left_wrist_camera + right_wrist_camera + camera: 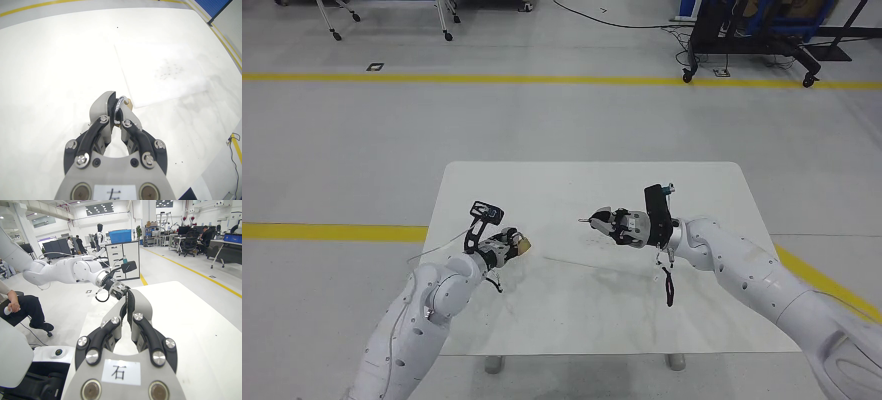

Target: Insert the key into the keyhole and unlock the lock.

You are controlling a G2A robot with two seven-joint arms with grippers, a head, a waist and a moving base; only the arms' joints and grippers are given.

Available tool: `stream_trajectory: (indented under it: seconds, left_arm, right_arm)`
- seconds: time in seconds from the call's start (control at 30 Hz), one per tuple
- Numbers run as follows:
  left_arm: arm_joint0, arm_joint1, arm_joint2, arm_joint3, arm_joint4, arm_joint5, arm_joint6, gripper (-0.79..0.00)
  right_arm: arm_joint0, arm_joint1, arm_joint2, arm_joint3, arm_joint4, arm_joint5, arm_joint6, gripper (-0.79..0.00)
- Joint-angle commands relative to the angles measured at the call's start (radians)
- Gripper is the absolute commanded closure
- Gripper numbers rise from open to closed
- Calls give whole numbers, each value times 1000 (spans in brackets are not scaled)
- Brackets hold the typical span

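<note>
Left gripper (118, 103): narrow. Its two fingers (111, 106) are closed on the silver shackle of the lock (130, 105), and the brass body sticks out past the fingertips.
Left gripper, place: over the left part of the table (592, 320), pointing toward the middle. In the top view the lock (523, 243) shows as a small brass spot at the tip of this gripper (510, 244).
Lock and table: I cannot tell whether the lock touches the surface or hangs just over it.
Right gripper (127, 298): its black pads (130, 306) are pressed almost together, with only a thin slit between them.
Right gripper, hold: in the top view a small thin key (585, 219) projects from the tip of this gripper (600, 220), pointing toward the lock. In the right wrist view the key is hidden between the pads.
Right gripper, place: near the middle of the table, facing the left gripper.
Key and lock: apart, with a strip of bare table between them; the key is not in the keyhole.
Sheet (160, 75): a flat white sheet lies on the table, and its near corner is just beside the lock.
Count: one lock, one key, two grippers, one sheet, one table.
</note>
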Motion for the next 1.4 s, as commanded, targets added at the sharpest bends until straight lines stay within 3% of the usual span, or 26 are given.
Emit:
stream_trajectory:
  seconds: [0.0, 0.07, 0.23, 0.3, 0.53, 0.57, 0.73, 0.87, 1.07, 1.13, 1.37]
  left_arm:
    - [0, 0, 0, 0, 0, 0, 0, 0]
    - [4, -7, -3, 15, -153, -11, -23, 0]
    - [-83, -19, -80, 153, -675, 4, -200, 0]
    - [-115, -20, -103, 204, -807, 12, -273, 0]
    - [-115, -20, -103, 204, -807, 12, -273, 0]
    - [-107, -24, -100, 206, -867, 21, -280, 0]
    - [-185, -37, -91, 366, -1209, 269, -515, 0]
    - [-252, -48, -66, 482, -1301, 341, -558, 0]
    - [-306, -56, -31, 565, -1331, 329, -595, 0]
    - [-312, -58, -24, 566, -1333, 284, -588, 0]
    - [-312, -58, -24, 566, -1333, 284, -588, 0]
  right_arm:
    - [0, 0, 0, 0, 0, 0, 0, 0]
    - [-10, -3, 1, -24, -16, 59, 50, 0]
    - [-51, -9, 41, -65, 13, 248, 123, 0]
    - [-70, -8, 61, -82, 38, 257, 121, 0]
    - [-70, -8, 61, -82, 38, 257, 121, 0]
    - [-70, -8, 61, -82, 38, 257, 121, 0]
    - [-90, -10, 80, -115, 18, 322, 148, 0]
    - [-123, -9, 115, -138, -4, 412, 154, 0]
    - [-160, -8, 150, -178, -38, 463, 154, 0]
    - [-160, -8, 150, -178, -38, 463, 154, 0]
    - [-160, -8, 150, -178, -38, 463, 154, 0]
